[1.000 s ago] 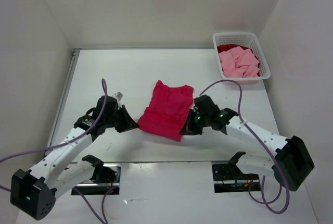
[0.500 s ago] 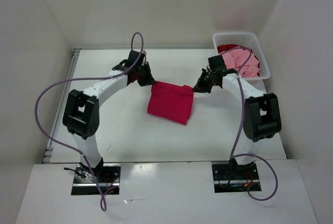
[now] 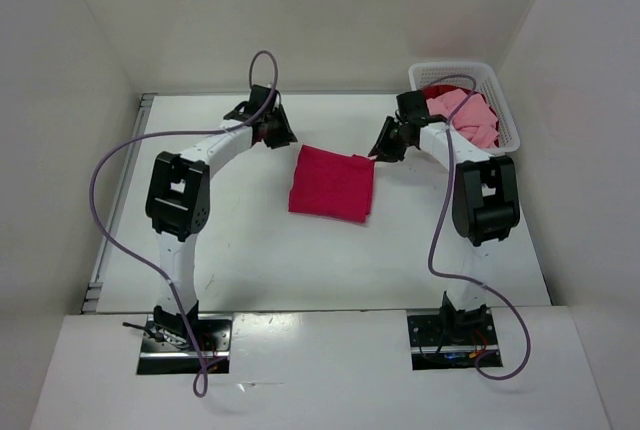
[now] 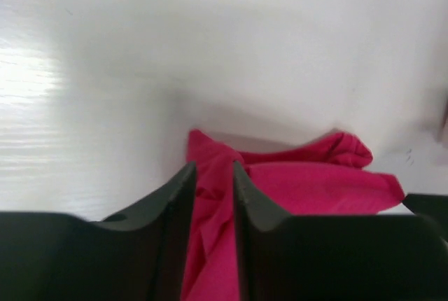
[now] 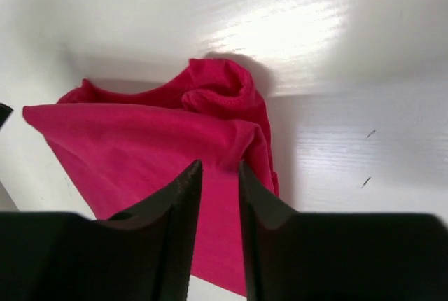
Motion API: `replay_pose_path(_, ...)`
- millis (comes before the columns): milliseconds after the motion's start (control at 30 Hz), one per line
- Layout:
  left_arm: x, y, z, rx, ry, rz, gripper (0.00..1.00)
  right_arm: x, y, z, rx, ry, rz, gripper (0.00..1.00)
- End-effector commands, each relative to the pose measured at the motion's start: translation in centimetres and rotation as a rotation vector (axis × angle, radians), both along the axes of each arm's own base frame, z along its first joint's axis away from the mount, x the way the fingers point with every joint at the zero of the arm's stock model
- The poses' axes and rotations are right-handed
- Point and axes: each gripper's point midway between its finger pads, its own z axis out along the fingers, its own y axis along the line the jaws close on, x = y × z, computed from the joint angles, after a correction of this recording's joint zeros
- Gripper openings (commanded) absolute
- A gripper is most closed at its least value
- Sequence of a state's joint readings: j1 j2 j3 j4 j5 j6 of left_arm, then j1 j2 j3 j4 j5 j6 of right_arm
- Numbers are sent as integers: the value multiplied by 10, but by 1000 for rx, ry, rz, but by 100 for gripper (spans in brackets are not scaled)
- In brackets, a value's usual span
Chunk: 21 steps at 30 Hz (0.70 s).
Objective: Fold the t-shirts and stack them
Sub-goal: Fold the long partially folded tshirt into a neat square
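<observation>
The crimson-magenta t-shirt lies folded into a flat rectangle on the white table. My left gripper hovers just off its far left corner. Its jaws stand a little apart, and the cloth shows loose through the gap. My right gripper is at the far right corner, jaws also parted over the shirt's bunched edge. The light pink t-shirt and the dark red t-shirt lie crumpled in the basket.
The white lattice basket stands at the far right corner, close behind my right arm. White walls enclose the table on three sides. A metal rail runs along the left edge. Purple cables loop above both arms.
Both arms swung from the near side to the far side, carrying the shirt's near edge over and folding it in half. Both jaws then parted and the shirt now lies flat.
</observation>
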<state>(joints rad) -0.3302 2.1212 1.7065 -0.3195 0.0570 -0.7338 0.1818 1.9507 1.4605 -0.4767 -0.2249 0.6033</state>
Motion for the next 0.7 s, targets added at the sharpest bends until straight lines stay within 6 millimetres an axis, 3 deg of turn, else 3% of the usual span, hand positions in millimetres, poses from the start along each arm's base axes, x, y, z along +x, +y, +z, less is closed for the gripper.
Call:
replay_pose_path(0,22,23,69,-27,-180,60,37,20,-4,54,-5,-134,6,34)
replay_pose_path(33,18,24,70,-29,-189,60,40,17,-7,67,-18,-158,3,37)
replay_pose_path(100,6,19,92,-70,-233,16,43,7,-14,73,-41,-160,-15,43)
replay_pose_path(133,-7,18,77,-82,-192,1,43,-8,-16,76,-33,-161,-24,43)
replay_pose_path(200,-30,-1,83,-130,-196,-62,44,-25,1,79,22,-176,-1,29)
replay_pose_path(233,-46,-18,77,-138,-181,-109,44,-48,14,66,41,-139,32,22)
replay_pose_path(267,-64,-23,63,-137,-148,-134,44,-55,25,62,69,-137,55,17)
replay_pose_path(300,-74,-34,60,-170,-134,-152,44,-75,35,41,113,-65,79,8)
replay_pose_path(367,-93,-50,48,-193,-107,-193,44,-91,58,34,157,-53,129,3)
replay_pose_path(400,-99,-47,34,-188,-90,-192,44,-97,63,28,162,-37,133,3)
replay_pose_path(500,-104,-46,9,-176,-38,-195,44,-116,72,1,153,25,168,2)
replay_pose_path(567,-112,-41,-17,-144,11,-191,44,-123,67,-15,134,52,158,2)
replay_pose_path(667,-126,-34,-38,-129,57,-188,44,-127,58,-40,81,101,128,1)
